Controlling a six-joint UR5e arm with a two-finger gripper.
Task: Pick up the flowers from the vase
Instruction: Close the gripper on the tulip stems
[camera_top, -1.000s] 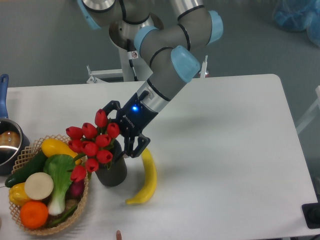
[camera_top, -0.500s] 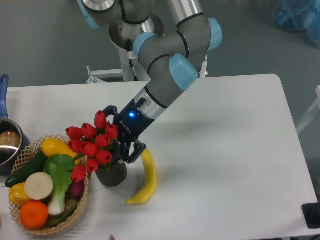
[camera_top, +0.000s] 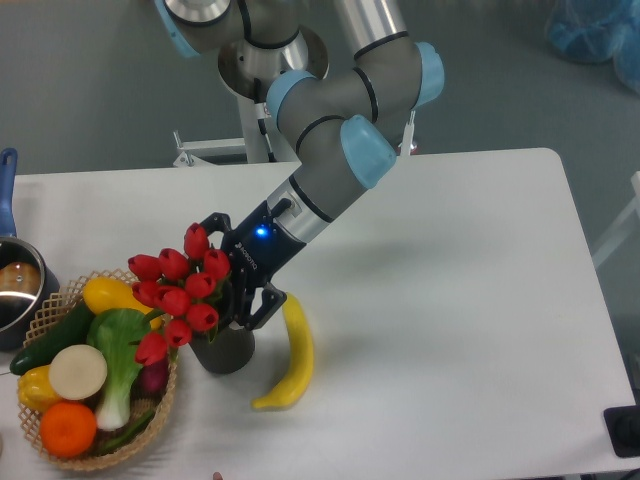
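Near the table's (camera_top: 450, 300) front-left corner sits the basket (camera_top: 55, 300) of produce. Just right of it stands the vase (camera_top: 225, 350), flowers (camera_top: 180, 290) in it. The gripper (camera_top: 235, 290) is at the vase's rim. The banana (camera_top: 292, 355) lies right of the vase. The pot (camera_top: 15, 295) sits at the left edge, behind the basket.

A white table (camera_top: 450, 300) fills most of the frame. At lower left stand the vase (camera_top: 224, 352), banana (camera_top: 291, 356) and basket (camera_top: 160, 425). A pot (camera_top: 14, 290) sits at the left edge.
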